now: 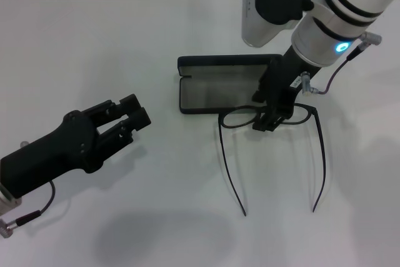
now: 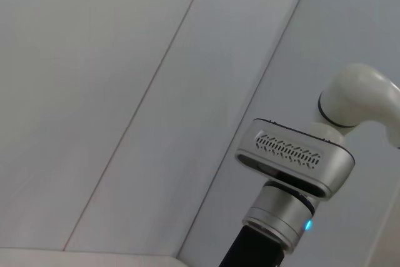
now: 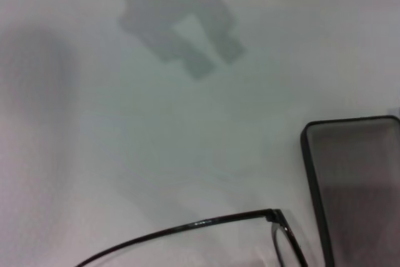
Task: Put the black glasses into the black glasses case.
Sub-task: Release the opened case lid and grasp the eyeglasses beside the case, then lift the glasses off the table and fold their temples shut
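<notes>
The black glasses (image 1: 238, 117) lie on the white table just in front of the black glasses case (image 1: 212, 89), with both temple arms spread and pointing toward me. The case is open, its grey lining facing up. My right gripper (image 1: 269, 119) is down over the middle of the glasses frame, at the bridge, beside the case's front right corner. The right wrist view shows one temple arm and a lens rim of the glasses (image 3: 206, 222) and an end of the case (image 3: 353, 173). My left gripper (image 1: 127, 119) hangs open and empty at the left, away from both.
The white table (image 1: 94, 42) carries nothing else. The left wrist view shows only the wall and my right arm (image 2: 294, 167). A cable (image 1: 328, 82) hangs off the right wrist, near the glasses.
</notes>
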`<state>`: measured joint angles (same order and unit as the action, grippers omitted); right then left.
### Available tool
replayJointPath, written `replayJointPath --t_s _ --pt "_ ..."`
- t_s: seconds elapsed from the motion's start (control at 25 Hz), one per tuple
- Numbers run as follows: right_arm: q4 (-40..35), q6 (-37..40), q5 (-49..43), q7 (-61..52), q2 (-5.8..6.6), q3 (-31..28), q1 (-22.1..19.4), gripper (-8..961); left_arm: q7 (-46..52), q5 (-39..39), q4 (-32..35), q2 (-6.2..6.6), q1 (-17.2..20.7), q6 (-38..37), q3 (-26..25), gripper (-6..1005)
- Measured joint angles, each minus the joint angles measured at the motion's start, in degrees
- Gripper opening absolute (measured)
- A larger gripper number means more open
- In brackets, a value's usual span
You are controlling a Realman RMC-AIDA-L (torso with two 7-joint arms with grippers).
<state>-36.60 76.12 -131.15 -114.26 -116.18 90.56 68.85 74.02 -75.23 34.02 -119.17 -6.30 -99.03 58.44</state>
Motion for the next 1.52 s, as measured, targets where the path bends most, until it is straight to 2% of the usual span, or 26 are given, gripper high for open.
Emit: replayJointPath --t_s 0.92,1.36,1.52 --pt "1.79 -0.46 0.20 -0.89 0.00 1.04 -0.69 501 -2.80 0.35 -3.02 -0.21 -1.17 0.39 -0.22 318" --pt "0.26 -0.77 0.18 -1.05 0.00 1.01 -1.86 114 -3.17 -0.06 -4.09 -0.34 -1.73 0.43 -1.23 304" --pt "-5.08 0.15 -0.01 -1.07 0.07 0.68 -5.34 46 -3.18 0.01 -4.57 -0.39 -2.04 0.43 -1.23 299"
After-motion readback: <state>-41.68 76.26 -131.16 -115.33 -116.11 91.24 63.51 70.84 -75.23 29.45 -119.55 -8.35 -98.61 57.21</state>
